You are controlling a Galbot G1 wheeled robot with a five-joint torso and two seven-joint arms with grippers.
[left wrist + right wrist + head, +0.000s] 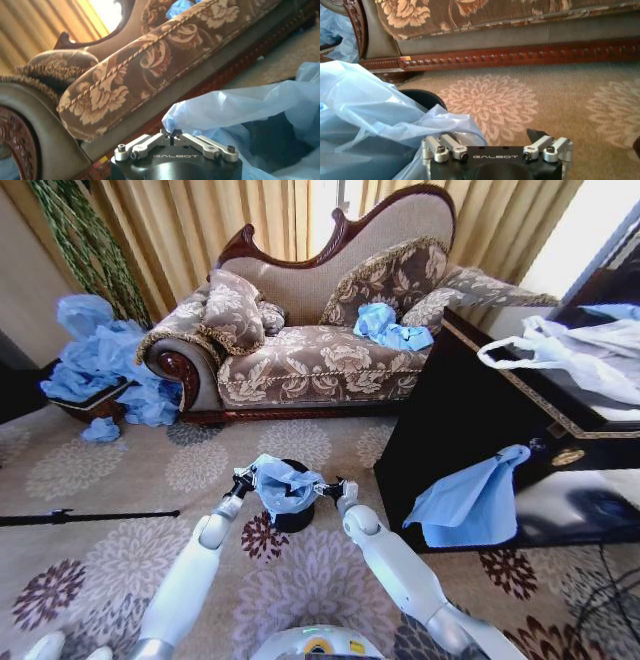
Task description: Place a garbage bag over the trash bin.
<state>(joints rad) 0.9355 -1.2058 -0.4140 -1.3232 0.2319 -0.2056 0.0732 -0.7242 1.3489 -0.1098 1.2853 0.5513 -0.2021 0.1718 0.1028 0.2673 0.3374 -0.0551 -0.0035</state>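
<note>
The trash bin (293, 520) is a small black cylinder on the carpet in front of the sofa. The light blue garbage bag (285, 485) is spread over its mouth and bulges above the rim. My left gripper (243, 478) is at the bag's left side. In the left wrist view the left gripper (171, 135) is shut on the edge of the garbage bag (235, 108), with the bin's dark inside (272, 138) showing through the film. My right gripper (335, 488) is at the bag's right side. In the right wrist view the right gripper (490, 135) is open, the garbage bag (375, 108) lies over one finger, and the bin's rim (422, 99) is beside it.
A patterned sofa (320, 360) stands behind the bin with blue bags (385, 325) on its seat. A dark cabinet (470, 430) at the right carries a draped blue bag (470, 500) and a white bag (570, 355). A heap of blue bags (100, 360) lies at the left, and a black rod (85, 517) rests on the floor.
</note>
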